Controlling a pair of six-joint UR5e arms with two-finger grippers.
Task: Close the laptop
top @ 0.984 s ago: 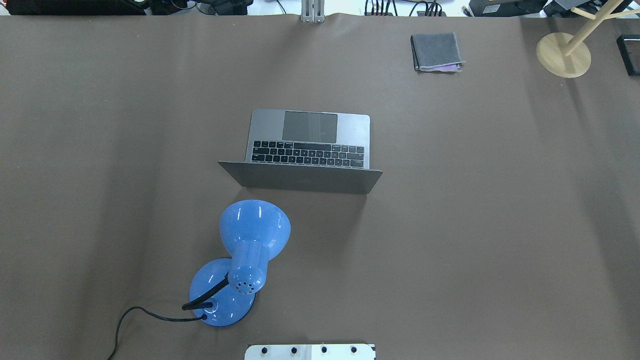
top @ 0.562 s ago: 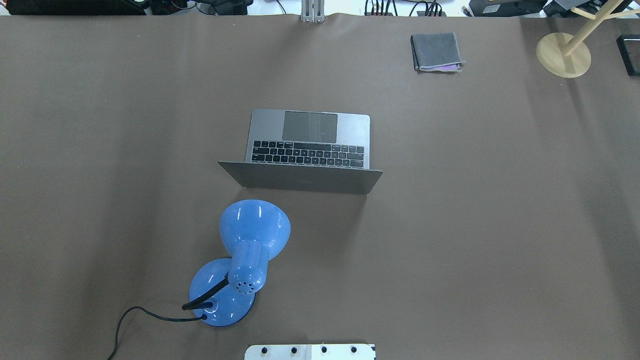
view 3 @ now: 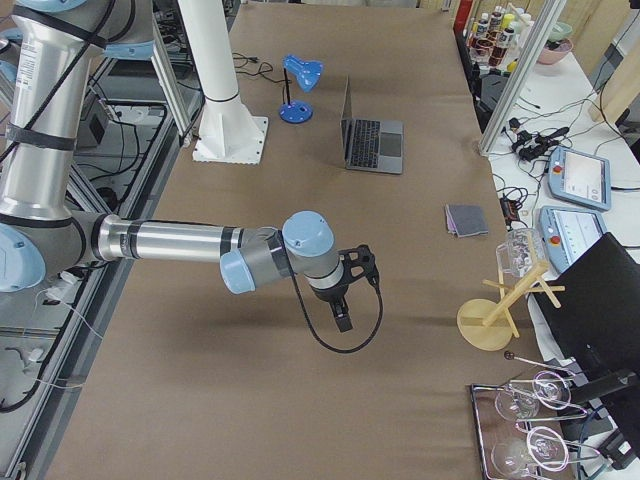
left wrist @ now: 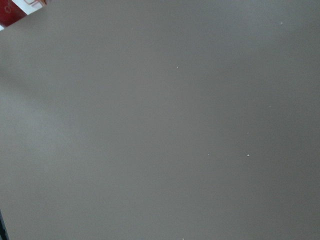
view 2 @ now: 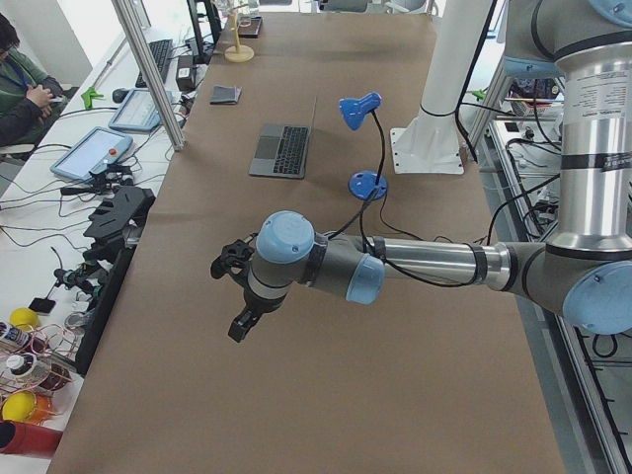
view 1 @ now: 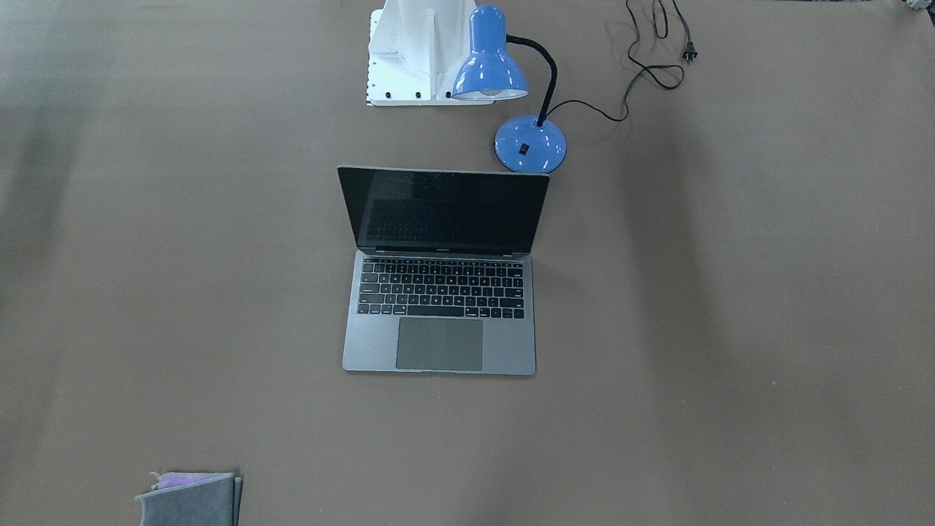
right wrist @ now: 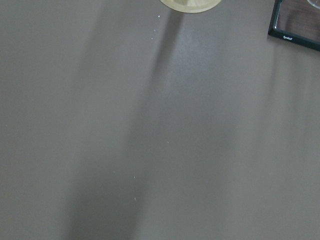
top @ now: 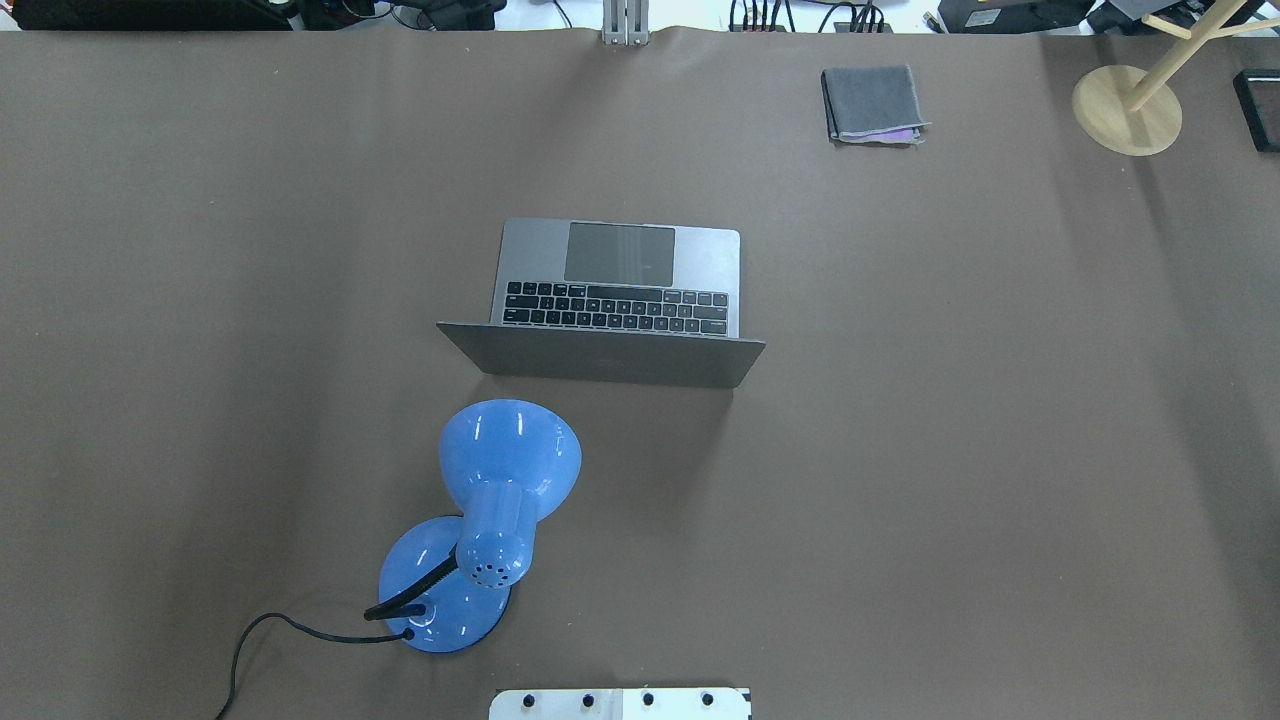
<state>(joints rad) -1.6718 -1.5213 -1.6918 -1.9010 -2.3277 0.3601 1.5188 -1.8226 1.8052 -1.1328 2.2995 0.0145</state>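
The space-grey laptop (top: 707, 262) stands open in the middle of the brown table, its lid upright and its dark screen (view 1: 445, 210) facing away from the robot. It also shows in the left view (view 2: 281, 150) and in the right view (view 3: 372, 145). My left gripper (view 2: 237, 296) hangs over bare table far off to the robot's left; I cannot tell if it is open. My right gripper (view 3: 343, 320) hangs over bare table far off to the robot's right; I cannot tell its state either. Both wrist views show mostly table cover.
A blue desk lamp (top: 510, 460) with a black cord stands just behind the lid, near the robot's white base (top: 620, 703). A folded grey cloth (top: 872, 103) lies far right. A wooden stand (top: 1127, 108) and a black frame (top: 1258, 105) sit at the far right corner.
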